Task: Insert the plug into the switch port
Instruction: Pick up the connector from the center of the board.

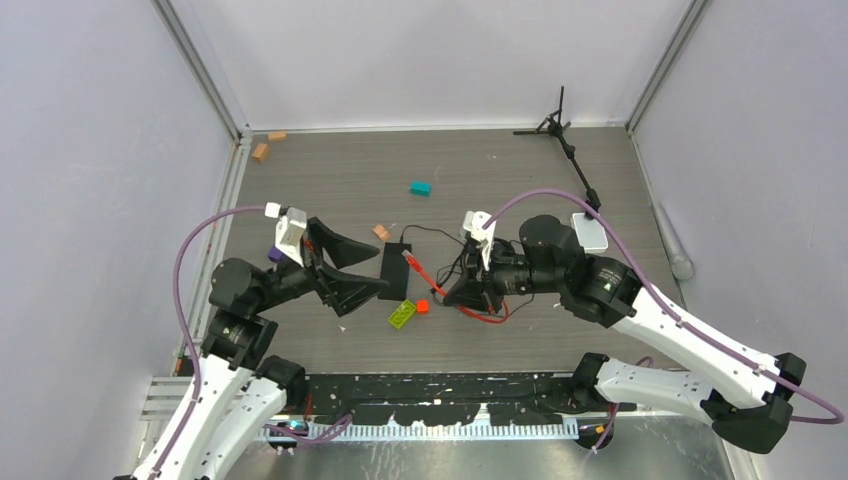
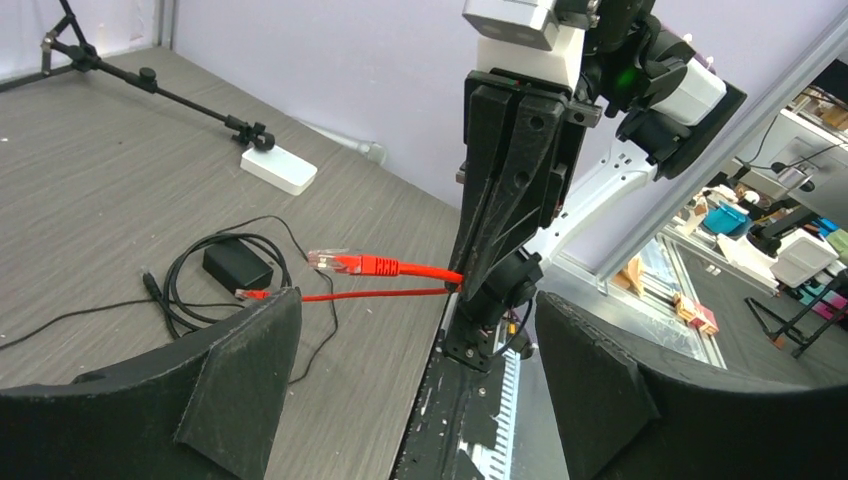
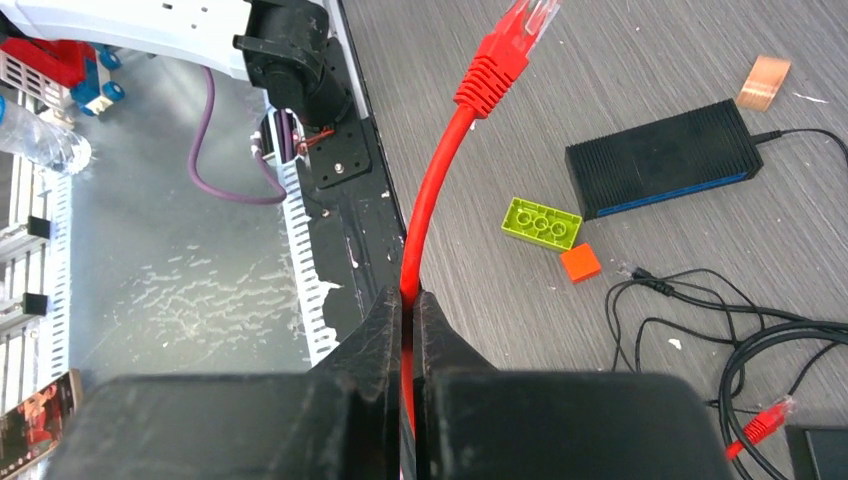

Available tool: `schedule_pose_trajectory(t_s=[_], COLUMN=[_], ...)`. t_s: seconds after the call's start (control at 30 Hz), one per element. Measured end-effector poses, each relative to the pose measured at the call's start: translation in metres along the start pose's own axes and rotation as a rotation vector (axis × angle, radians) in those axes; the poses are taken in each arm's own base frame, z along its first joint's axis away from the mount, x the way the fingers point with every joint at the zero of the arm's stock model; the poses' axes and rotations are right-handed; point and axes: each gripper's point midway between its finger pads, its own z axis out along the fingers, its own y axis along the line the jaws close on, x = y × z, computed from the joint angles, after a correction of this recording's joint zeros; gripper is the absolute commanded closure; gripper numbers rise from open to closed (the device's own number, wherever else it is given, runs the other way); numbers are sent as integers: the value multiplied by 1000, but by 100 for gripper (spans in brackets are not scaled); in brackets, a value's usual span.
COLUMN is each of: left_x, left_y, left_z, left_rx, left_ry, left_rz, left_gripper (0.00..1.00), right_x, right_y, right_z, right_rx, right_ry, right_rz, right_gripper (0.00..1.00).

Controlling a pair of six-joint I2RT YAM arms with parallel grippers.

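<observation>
1. Lime-green studded brick (image 1: 403, 314): lay flat on the table just nearer than the network switch (image 1: 397, 272). A small orange brick (image 1: 422, 307) lay just beside it on the right.
2. Left gripper (image 1: 378, 268): stood at the left of the switch, its jaws spread wide with nothing between them.
3. Right gripper (image 1: 447, 295): stood at the right of the switch, its jaws pinched tight on the red-orange cable (image 3: 430, 200), which rose from between the fingertips.
4. Plug (image 3: 525, 20): clear-tipped connector at the cable's free end. It was held off the table by the switch's right edge, apart from the switch and not seated in any port.
5. Switch: flat black box with a blue strip along one long side. A thin black wire left its far end.
6. Loose coils of red cable and black wire: lay to the right of the switch, under the right gripper. A second red connector (image 3: 765, 422) lay among them, near the black power brick (image 2: 237, 265).
7. Tan block (image 1: 380, 231): lay just beyond the switch's far left corner.
8. Teal block (image 1: 420, 187): lay farther beyond the switch.
9. White box (image 2: 280, 168): lay well to the right of the switch.
10. Small black tripod (image 1: 550, 125): stood at the table's far edge, right of the switch.
</observation>
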Motion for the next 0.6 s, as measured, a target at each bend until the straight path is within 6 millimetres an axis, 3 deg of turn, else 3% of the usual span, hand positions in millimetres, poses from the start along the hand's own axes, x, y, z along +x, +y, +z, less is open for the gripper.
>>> schedule_pose_trajectory(t_s=[0.43,0.6], left_x=[14,16], left_y=[23,22], left_z=[18,28], left_rx=[-11,21], left_ry=[13,17], left_rz=[-117,-158], left_gripper=[9,12], right_x=[-22,-28], right_y=[14,19], right_z=[-1,2], right_rx=[-68,-106], right_ry=[-109,-131], right_rz=[-16,-23], right_gripper=[100,100])
